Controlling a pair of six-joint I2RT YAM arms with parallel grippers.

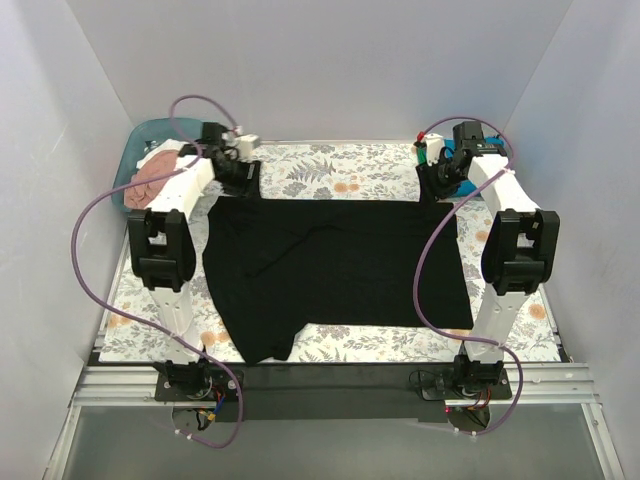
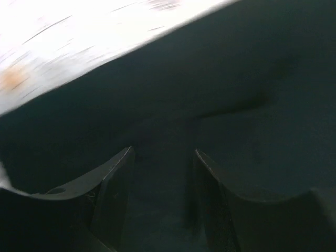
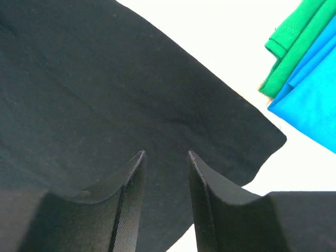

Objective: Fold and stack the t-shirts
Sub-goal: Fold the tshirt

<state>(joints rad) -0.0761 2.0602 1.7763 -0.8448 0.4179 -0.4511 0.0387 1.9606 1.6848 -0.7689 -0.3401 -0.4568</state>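
Note:
A black t-shirt point(image 1: 330, 265) lies spread flat on the floral table cloth point(image 1: 330, 170), one sleeve hanging toward the near left. My left gripper point(image 1: 243, 178) is at its far left corner, jaws open, with black cloth point(image 2: 236, 79) well below the fingers point(image 2: 164, 155). My right gripper point(image 1: 437, 188) is at the far right corner, jaws part open well above the cloth point(image 3: 105, 79), close to the shirt's corner point(image 3: 165, 155). A green t-shirt point(image 3: 291, 39) and a teal-blue t-shirt point(image 3: 315, 105) lie folded just beyond that corner. A dusty pink t-shirt point(image 1: 150, 182) lies at the far left.
A teal plastic tub point(image 1: 140, 140) holds the pink cloth at the far left corner. White walls close in the table on three sides. Purple cables loop from both arms. A metal rail point(image 1: 330, 380) runs along the near edge.

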